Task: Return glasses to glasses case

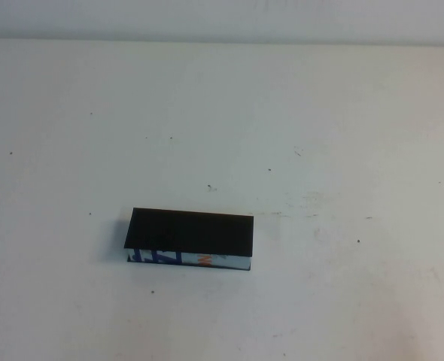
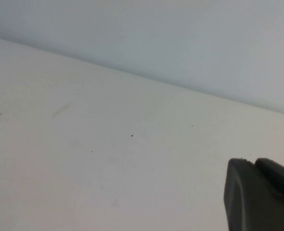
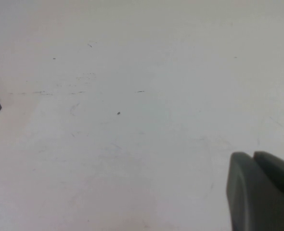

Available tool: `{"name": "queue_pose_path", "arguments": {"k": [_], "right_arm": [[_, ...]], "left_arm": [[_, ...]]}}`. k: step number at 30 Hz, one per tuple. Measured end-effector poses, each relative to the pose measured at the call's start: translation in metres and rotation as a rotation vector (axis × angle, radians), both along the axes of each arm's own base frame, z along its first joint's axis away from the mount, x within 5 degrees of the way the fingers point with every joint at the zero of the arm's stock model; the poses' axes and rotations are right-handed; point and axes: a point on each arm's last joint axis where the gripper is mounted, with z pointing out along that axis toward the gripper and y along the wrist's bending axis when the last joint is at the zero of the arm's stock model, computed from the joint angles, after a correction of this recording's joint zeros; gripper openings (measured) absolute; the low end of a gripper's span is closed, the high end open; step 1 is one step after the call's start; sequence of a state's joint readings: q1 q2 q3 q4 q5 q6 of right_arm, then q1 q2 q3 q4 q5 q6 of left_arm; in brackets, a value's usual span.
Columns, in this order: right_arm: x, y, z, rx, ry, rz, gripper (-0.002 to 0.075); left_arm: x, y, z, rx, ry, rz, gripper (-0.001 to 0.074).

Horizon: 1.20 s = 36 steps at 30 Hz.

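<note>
Case lying shut on the bench, both arms out of the high view

High view: the glasses case [image 1: 190, 235] is lying lid-down-closed, long axis running left-right, slightly nearer the left side; no glasses showing. Left wrist view: the left tool [image 2: 262, 195] is hovering over bare bench [image 2: 108, 159], closed and empty. Right wrist view: the right tool [image 3: 263, 190], likewise closed and empty, is facing bench with a case corner at the edge.

White speckled table [image 1: 342, 113] meets a pale wall [image 1: 222, 15]

White table [image 1: 342, 113] carries only the closed glasses case [image 1: 190, 233]
</note>
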<state>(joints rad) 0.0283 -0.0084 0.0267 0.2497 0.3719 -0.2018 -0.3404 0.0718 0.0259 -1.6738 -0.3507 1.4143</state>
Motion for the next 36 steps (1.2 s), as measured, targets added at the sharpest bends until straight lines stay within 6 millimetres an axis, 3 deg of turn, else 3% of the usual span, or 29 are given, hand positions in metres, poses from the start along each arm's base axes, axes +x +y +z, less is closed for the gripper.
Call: {"name": "queue_pose_path", "arguments": {"k": [8, 17, 21, 28, 36], "right_arm": [[0.000, 0.000, 0.000, 0.000, 0.000, 0.000, -0.0011], [0.000, 0.000, 0.000, 0.002, 0.000, 0.000, -0.0011], [0.000, 0.000, 0.000, 0.002, 0.000, 0.000, -0.0011], [0.000, 0.000, 0.000, 0.004, 0.000, 0.000, -0.0011], [0.000, 0.000, 0.000, 0.004, 0.002, 0.001, -0.0011]], "left_arm": [[0.000, 0.000, 0.001, 0.025, -0.009, 0.000, -0.0004], [-0.004, -0.023, 0.023, 0.360, -0.208, -0.230, -0.0004], [-0.005, -0.021, 0.015, 0.345, -0.084, -0.198, -0.0004], [-0.010, -0.011, -0.020, 0.293, 0.195, -0.079, -0.0004], [-0.012, -0.008, -0.027, 0.269, 0.272, -0.036, -0.0004]]}}
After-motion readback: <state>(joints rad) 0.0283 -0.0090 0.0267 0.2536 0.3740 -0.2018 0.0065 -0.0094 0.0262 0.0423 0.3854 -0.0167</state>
